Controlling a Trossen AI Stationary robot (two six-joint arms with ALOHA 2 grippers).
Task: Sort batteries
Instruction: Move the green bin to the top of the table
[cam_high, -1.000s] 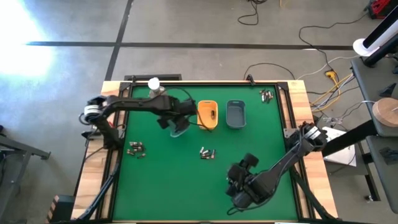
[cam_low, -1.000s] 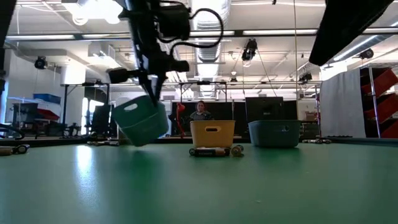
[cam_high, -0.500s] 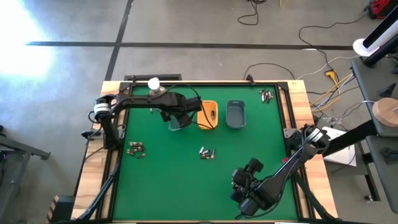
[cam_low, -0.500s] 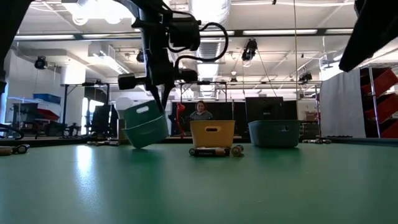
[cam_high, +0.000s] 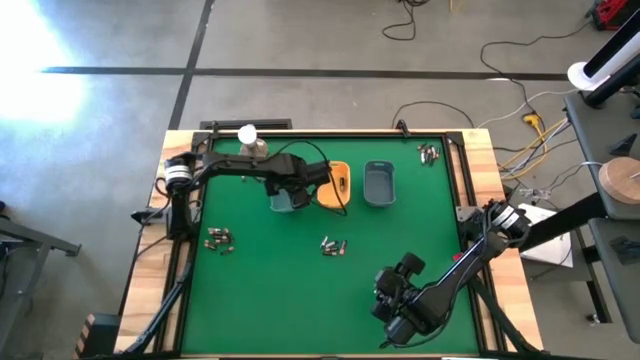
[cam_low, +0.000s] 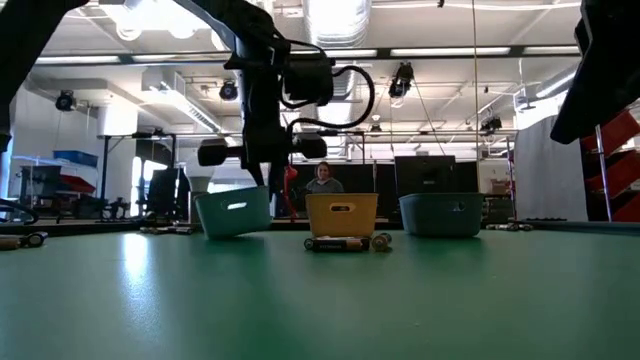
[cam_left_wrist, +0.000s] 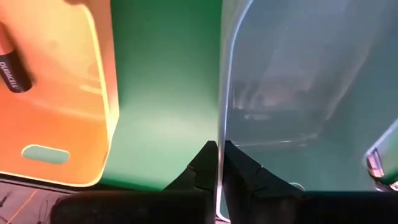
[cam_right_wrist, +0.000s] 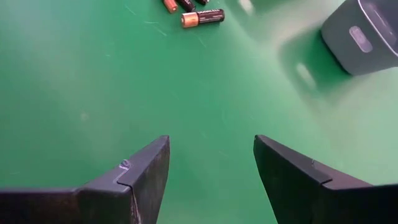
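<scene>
High view: left gripper (cam_high: 287, 192) is setting the teal tray (cam_high: 282, 200) beside the orange tray (cam_high: 334, 186); batteries (cam_high: 333, 246) are lying in small clusters on the green table (cam_high: 260, 290).

Low view: tray is looking nearly seated.

Left wrist view: fingers are pinching the tray wall.

Right wrist view: right gripper (cam_right_wrist: 211, 171) is hovering spread, empty — judged step: tray placement; next, release cleanly.

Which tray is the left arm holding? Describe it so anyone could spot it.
On the green table, three small trays sit in a row. It's the teal tray beside the orange tray, the only one with a pincer shut on its wall.
</scene>
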